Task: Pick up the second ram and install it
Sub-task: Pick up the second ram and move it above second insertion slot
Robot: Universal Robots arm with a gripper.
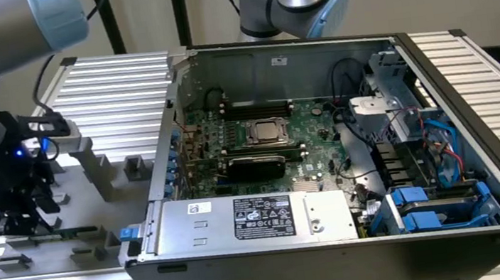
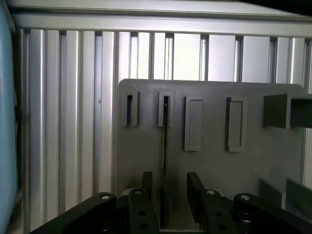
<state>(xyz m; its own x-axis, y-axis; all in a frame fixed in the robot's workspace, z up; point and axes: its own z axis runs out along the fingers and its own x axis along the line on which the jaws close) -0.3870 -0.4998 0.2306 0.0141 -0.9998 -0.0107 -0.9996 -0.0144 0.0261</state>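
The second ram [image 2: 164, 141] stands on edge in the grey fixture [image 2: 253, 165] near the worktop [image 1: 109, 78] edge on the exterior view's left, straddled by the part-open, empty tool [image 2: 169, 179]; pick-up step, judged to require square closure on its flat faces.

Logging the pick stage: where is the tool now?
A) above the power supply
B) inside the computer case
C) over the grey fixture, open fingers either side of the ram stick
C: the open tool straddles the thin ram stick standing in the grey fixture, outside the computer case.
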